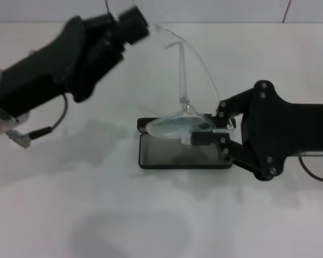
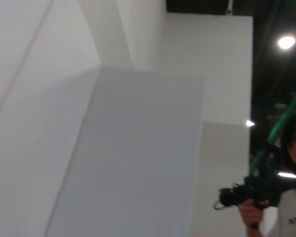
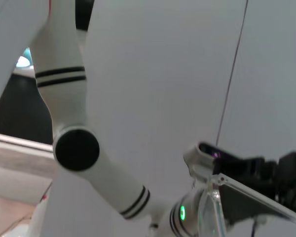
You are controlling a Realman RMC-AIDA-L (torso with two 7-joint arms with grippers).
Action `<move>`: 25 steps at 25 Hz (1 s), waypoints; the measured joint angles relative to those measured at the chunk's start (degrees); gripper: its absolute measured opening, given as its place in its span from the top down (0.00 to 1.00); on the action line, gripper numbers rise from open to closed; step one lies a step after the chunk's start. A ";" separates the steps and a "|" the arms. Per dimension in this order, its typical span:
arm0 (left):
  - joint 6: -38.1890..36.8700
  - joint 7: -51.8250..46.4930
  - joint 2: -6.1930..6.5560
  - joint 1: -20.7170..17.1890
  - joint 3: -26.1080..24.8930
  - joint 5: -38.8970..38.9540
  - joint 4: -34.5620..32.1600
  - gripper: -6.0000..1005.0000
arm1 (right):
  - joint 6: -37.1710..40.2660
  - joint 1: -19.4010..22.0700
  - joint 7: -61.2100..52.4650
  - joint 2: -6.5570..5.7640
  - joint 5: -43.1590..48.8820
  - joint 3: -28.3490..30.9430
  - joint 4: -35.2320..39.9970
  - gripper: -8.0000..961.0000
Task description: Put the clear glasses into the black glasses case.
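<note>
Your white counter fills the head view. Your left arm is raised over the counter's far left side, and its left gripper points toward the far edge; it is closed. In the right wrist view that white arm crosses the frame. Your right gripper reaches in from the counter's right edge, fingers closed on the clear glasses above the right end of the black glasses case. The case lies open near the counter's middle, grey lining up. The clear glasses are held lens-down above the case, both thin arms sticking up toward the left gripper. A clear strip shows in the right wrist view too.
</note>
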State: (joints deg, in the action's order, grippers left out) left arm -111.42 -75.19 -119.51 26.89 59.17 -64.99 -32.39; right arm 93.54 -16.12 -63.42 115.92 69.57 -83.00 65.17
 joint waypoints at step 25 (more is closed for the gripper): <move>0.07 0.11 -0.05 0.93 8.62 -0.95 0.67 0.93 | -0.18 -5.30 1.00 0.26 -1.68 -2.36 -5.87 0.88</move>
State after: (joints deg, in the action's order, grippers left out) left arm -111.35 -75.08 -119.56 27.82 67.80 -65.93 -31.72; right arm 93.36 -21.42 -62.42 116.18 67.89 -85.36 59.30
